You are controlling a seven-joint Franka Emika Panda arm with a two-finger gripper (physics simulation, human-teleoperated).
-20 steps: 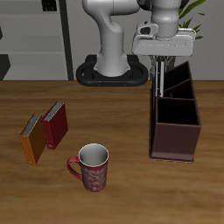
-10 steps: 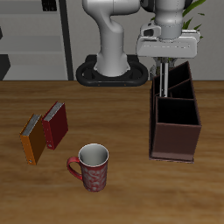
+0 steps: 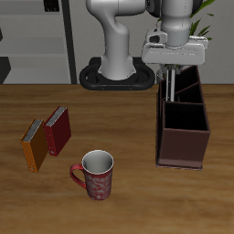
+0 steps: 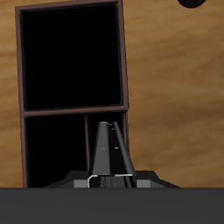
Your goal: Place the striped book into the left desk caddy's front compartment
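Note:
My gripper [image 3: 171,66] is shut on the striped book [image 3: 169,84], a thin dark book that hangs upright below the fingers. It is held over the rear part of the left desk caddy [image 3: 183,154], a dark reddish-brown open box, with its lower edge about level with the caddy's rim. In the wrist view the book [image 4: 109,150] shows edge-on between my fingers, to the right of a divider between the smaller compartments. The caddy's large compartment, framed by its wall [image 4: 126,61], lies nearer the table's front edge and looks dark and empty.
A red book [image 3: 58,130] and an orange book [image 3: 35,144] lean together on the table far from the caddy. A patterned red mug [image 3: 95,173] stands near the front edge. The robot's base [image 3: 114,78] is behind, at the table's back.
My gripper, with the striped book in it, has shifted a little sideways over the caddy, away from the mug's side. Nothing else has moved.

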